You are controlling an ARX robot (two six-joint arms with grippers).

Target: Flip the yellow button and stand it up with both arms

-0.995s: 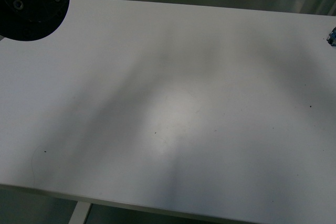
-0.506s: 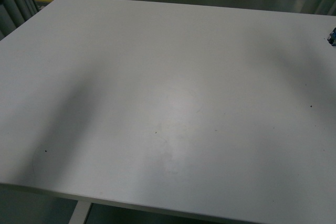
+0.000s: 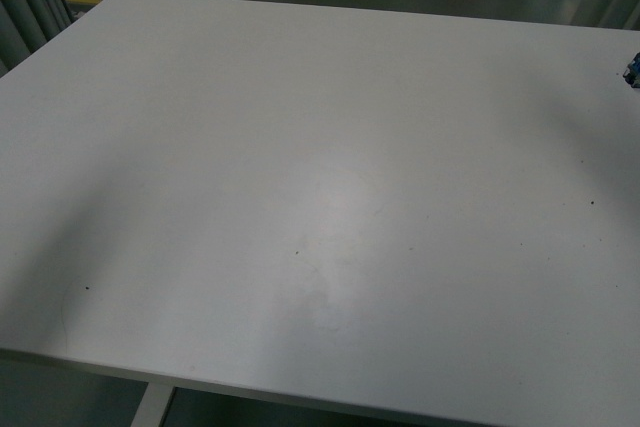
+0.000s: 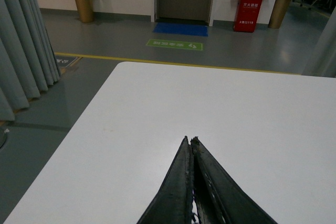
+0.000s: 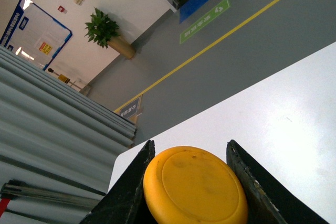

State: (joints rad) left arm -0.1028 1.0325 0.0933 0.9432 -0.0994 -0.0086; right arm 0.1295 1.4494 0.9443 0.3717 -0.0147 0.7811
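Yellow button point(image 5: 194, 184) is held by its cap edge between the right gripper's point(image 5: 190, 145) fingers, off the white table point(image 5: 294, 114); the left gripper point(image 4: 190, 139) is pressed together, empty. The smooth round cap could be squeezed out at handover. Only plant-filled floor pots point(image 4: 84, 6) and a red fire-extinguisher box are seen as containers

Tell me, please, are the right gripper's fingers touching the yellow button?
Touching. The right wrist view shows the yellow button pressed between both fingers, no gap either side.
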